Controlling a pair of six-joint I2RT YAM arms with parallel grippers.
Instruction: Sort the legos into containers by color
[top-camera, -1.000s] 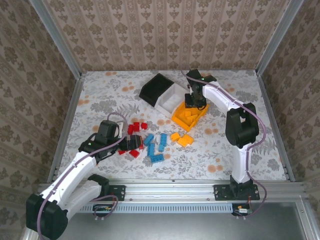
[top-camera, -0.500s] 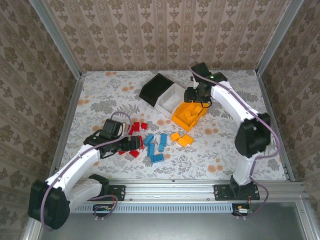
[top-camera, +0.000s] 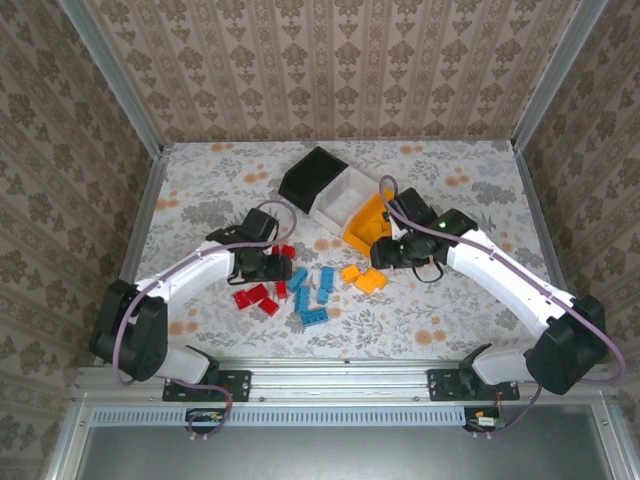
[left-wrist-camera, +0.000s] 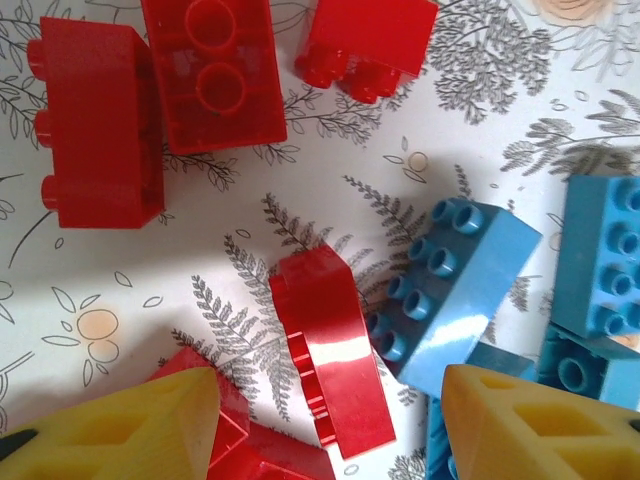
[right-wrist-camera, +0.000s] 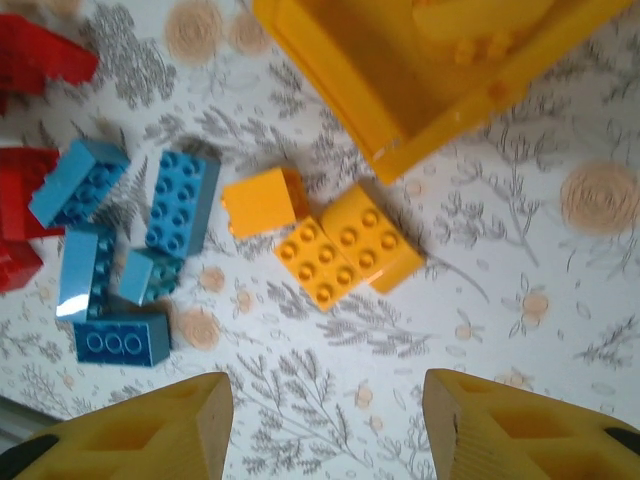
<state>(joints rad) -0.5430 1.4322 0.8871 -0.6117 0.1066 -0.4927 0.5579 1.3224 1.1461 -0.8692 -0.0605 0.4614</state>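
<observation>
Red, blue and orange toy bricks lie loose in the middle of a flower-patterned surface. A black bin, a white bin and an orange bin stand in a slanted row behind them. The left pincer is low over the red bricks with its fingers spread. One red brick stands on its side in the gap between them, and neither finger appears to touch it in the wrist view. That brick's long axis runs along the gap, away from the wrist and leaning slightly, so its narrow width faces the fingers. Closing would likely pinch it across that width. A blue brick rests against its right flank, just ahead of the right-hand finger, and could be nudged or caught. The right pincer is also spread and holds nothing. It hangs over bare surface with a few orange bricks just beyond its fingertips, toward the orange bin, which already holds orange pieces. The left arm is nearer the red bricks and the right arm nearer the orange ones. The blue bricks lie between the two.
</observation>
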